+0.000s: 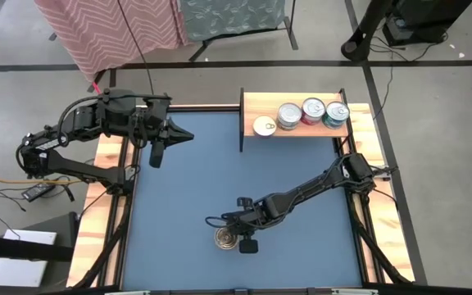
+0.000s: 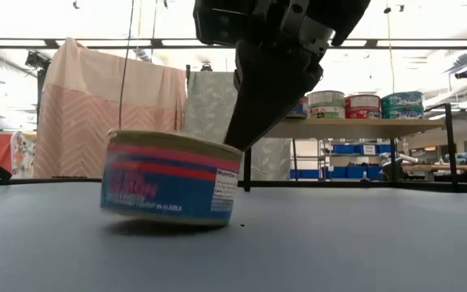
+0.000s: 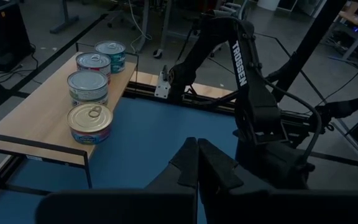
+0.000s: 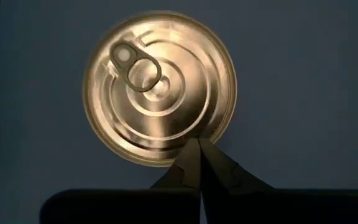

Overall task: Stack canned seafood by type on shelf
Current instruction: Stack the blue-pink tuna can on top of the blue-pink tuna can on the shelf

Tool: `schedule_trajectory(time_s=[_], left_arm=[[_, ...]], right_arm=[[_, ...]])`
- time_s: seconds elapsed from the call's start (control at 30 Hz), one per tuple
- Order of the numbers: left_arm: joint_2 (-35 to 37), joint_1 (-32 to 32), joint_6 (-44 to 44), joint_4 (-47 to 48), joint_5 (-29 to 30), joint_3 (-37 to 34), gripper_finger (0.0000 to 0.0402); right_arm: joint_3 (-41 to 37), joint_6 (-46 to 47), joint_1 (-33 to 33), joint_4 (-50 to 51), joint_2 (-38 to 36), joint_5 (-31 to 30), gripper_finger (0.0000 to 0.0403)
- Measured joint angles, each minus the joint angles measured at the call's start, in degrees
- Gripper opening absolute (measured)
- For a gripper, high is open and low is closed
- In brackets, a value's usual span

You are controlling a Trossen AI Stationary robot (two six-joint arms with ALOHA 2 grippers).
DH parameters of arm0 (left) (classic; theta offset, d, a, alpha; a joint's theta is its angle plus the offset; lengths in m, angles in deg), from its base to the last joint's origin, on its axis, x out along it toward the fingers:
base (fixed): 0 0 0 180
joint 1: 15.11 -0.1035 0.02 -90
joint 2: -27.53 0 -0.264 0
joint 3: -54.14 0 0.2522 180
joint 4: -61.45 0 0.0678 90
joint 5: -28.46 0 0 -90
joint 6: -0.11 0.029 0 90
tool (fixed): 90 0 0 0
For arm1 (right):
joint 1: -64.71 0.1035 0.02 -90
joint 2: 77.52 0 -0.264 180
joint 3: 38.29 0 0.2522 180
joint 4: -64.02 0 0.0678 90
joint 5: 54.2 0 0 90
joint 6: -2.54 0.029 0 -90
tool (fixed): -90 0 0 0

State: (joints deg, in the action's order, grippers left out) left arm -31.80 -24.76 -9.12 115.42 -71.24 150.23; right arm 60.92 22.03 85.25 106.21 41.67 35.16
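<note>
At lower centre of the overhead frame, the right gripper [image 1: 238,236], fingers pressed together and holding nothing, meets the rim of a lone tin [image 1: 226,238] on the blue table [image 1: 187,180]. From table height the tin [image 2: 170,187], banded blue and red, sits tilted, its near edge lifted, with the dark fingertips [image 2: 246,130] against its upper rim. The right wrist camera shows its gold pull-tab lid [image 4: 159,87] just beyond the closed tips. At upper right, the light-wood shelf [image 1: 256,105] carries four tins in a row: a gold-lidded one [image 1: 265,125], then three silver-lidded [image 1: 313,112]. The left gripper [image 1: 188,134], also closed and empty, hovers at upper left.
</note>
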Motion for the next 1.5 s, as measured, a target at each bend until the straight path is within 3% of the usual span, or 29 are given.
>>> schedule_trajectory(time_s=[0.2, 0.57, 0.8, 1.03, 1.13, 1.27, 1.5], left_arm=[[0.00, 0.01, -0.02, 0.01, 0.01, 0.01, 0.0008], [0.04, 0.02, -0.02, 0.00, 0.00, 0.00, 0.0008], [0.04, 0.02, -0.02, -0.02, 0.00, 0.00, 0.0008], [0.04, 0.01, -0.02, -0.06, -0.01, 0.00, 0.0008], [0.04, 0.00, 0.01, -0.07, 0.00, 0.00, 0.0008], [0.04, 0.00, 1.54, -0.09, 0.00, 0.00, 0.0008], [0.04, 0.02, 4.41, -0.59, -0.01, 0.00, 0.0008]], right_arm=[[-1.02, -0.59, 0.02, 4.29, 1.20, -0.55, 0.0005], [-3.39, 1.37, 0.41, 3.41, 0.36, -0.60, 0.0005], [-3.18, 1.32, 0.41, 13.57, -0.69, -0.39, 0.0005], [-3.29, 3.88, 0.41, 24.19, -12.19, -9.94, 0.0005], [-3.28, 8.54, 0.37, 20.95, -18.87, -11.74, 0.0005], [-3.17, 16.50, -0.01, 10.23, -26.46, -5.91, 0.0012], [-3.17, 21.05, 0.64, -3.39, -29.96, -3.01, 0.0066]])
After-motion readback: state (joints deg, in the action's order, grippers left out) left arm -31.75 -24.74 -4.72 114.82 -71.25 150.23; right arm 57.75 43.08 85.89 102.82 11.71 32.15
